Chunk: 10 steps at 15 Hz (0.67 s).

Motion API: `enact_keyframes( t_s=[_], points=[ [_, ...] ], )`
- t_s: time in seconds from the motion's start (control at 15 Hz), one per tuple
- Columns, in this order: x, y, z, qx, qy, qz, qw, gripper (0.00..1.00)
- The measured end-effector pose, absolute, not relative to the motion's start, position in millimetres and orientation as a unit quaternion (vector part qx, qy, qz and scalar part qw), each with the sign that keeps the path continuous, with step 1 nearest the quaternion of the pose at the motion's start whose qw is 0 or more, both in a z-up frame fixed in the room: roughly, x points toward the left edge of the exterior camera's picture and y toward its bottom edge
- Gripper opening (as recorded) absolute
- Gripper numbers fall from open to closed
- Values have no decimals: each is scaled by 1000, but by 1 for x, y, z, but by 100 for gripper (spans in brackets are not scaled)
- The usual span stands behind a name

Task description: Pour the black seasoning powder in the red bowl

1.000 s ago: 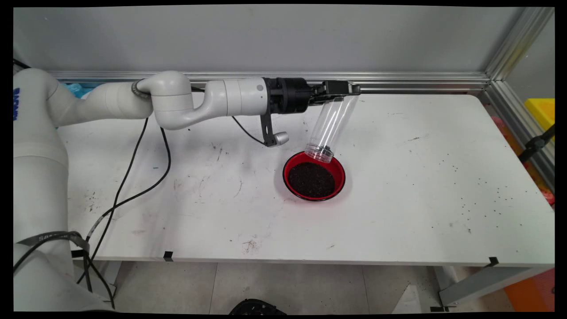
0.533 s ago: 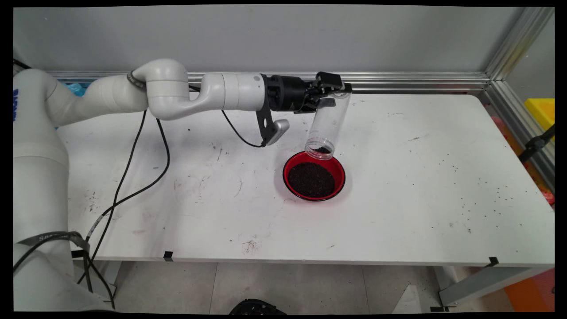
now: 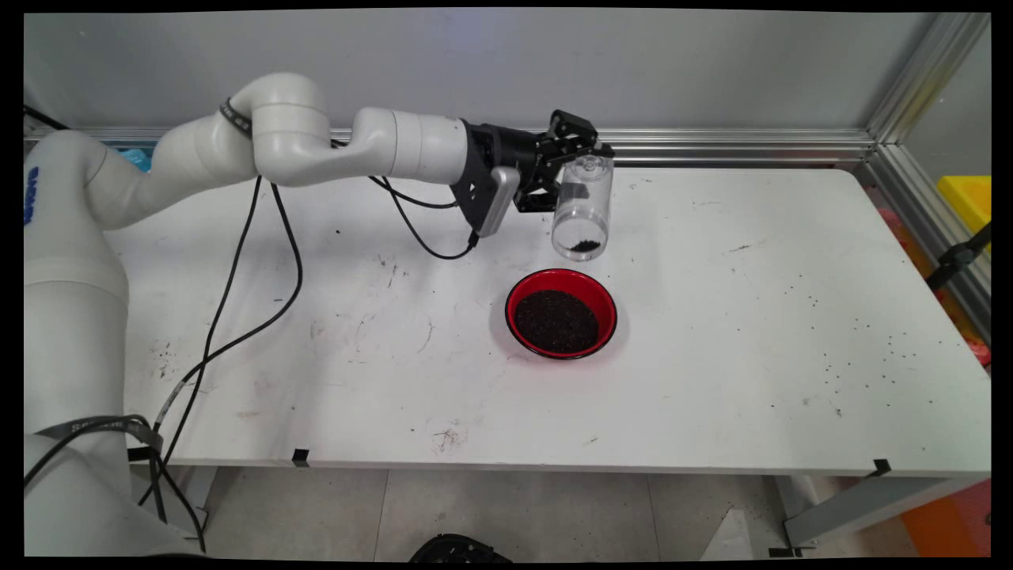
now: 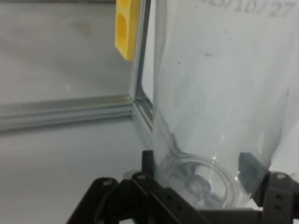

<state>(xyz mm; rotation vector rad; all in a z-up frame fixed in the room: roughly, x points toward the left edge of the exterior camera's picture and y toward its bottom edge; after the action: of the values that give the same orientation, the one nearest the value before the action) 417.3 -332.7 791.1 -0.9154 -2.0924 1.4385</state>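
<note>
While the arm reaches in from the left above the back of the worktop (image 3: 752,332), its gripper (image 3: 576,162) is pinched on a clear plastic jar (image 3: 582,207), gripping it near its closed base. The jar hangs in the air, tilted with its open mouth facing down and toward the camera, and a small clump of dark grains lies just inside the mouth. The hand view shows the jar (image 4: 219,93) filling the space between the two black fingers (image 4: 248,170), which press against its sides. Below and a little in front of the jar, apart from it, a red bowl (image 3: 562,317) sits on the worktop (filled with dark granular material). Dark specks are scattered over the worktop's right side.
</note>
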Motion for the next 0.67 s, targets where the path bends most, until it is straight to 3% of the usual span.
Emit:
enact_keyframes(
  t_s=[0.67],
  points=[
    [447, -339, 810, -115, -864, 387, 300, 0]
  ],
)
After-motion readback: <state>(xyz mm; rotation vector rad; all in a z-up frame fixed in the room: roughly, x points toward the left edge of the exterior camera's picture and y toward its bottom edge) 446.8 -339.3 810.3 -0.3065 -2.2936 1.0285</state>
